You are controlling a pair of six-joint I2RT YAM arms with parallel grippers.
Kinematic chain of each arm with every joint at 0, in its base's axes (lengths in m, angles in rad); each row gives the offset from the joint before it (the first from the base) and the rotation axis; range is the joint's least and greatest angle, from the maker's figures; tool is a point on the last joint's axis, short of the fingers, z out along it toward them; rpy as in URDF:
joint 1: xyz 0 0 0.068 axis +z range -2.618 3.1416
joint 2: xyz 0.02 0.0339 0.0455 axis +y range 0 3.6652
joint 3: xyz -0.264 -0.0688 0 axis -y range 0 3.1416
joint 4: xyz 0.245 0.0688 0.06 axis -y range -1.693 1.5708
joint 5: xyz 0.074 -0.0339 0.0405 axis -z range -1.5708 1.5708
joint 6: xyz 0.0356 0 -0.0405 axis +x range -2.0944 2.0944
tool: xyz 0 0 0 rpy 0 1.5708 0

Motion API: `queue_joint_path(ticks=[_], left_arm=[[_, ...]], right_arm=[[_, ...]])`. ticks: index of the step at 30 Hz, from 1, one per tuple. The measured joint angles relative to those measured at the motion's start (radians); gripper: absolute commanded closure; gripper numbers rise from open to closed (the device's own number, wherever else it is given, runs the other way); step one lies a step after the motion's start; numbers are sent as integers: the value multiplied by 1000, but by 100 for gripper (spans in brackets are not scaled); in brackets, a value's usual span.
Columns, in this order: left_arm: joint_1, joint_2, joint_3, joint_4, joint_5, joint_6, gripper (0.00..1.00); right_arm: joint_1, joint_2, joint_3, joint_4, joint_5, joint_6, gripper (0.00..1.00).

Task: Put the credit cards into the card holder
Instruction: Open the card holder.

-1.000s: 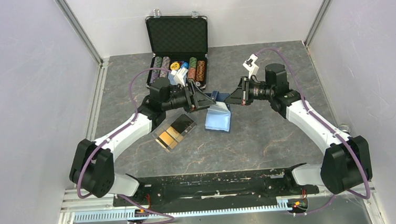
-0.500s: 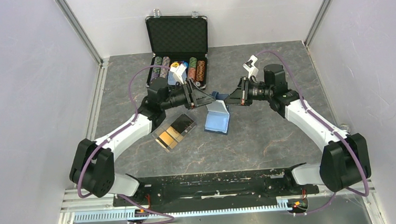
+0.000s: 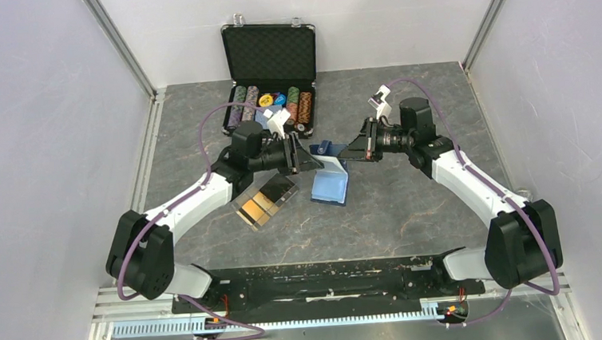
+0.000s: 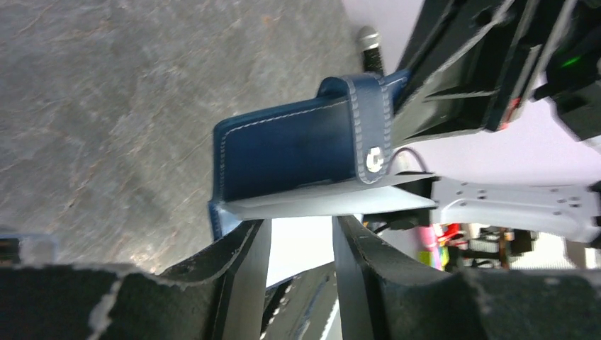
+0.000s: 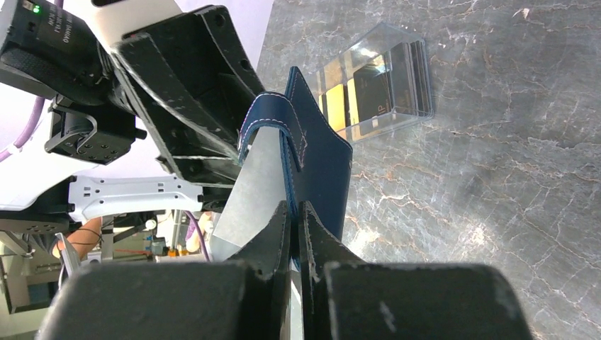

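Left gripper has edged in toward the card holder since a second ago, and its wrist has rolled a little; the holder's pale lower flap has swung nearer and now reads narrower from above; right gripper has shifted only slightly.

Card holder: held up off the table between the two grippers, near the middle of the workspace; navy outer panel upright, snap tab folded over its top edge; lighter blue inner flap hanging open below and toward the near side.

Right gripper: fingers pressed together on the navy panel of the holder, pinching it at one edge; grip plain in the right wrist view.

Left gripper: fingers spread with a clear gap between them; the pale flap's edge lies across the fingertips; from the left wrist view I cannot tell whether the tips touch it; nothing is pinched between them.

Credit cards: gold-orange and dark ones, lying side by side in a clear plastic tray on the table, just under the left forearm and beside the holder; none in the holder's pockets as far as visible.

Black chip briefcase: open at the far edge, lid up, rows of chips inside; well apart from the holder.
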Motion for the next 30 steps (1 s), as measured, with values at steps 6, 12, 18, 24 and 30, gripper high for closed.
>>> queue_joint_path(ticks=[6,12,18,24,30], left_arm=[[-25,0,46,-165,-109,129,35],[-25,0,58,-232,-204,185,22],[28,0,26,-162,-146,185,21],[82,4,-17,-55,-26,157,22],[80,14,-16,63,74,111,25]], right_arm=[[0,5,0,0,-12,10,100],[0,7,4,0,-28,15,100],[0,8,18,3,-51,21,100],[0,9,21,44,-82,57,100],[0,9,21,99,-108,106,100]])
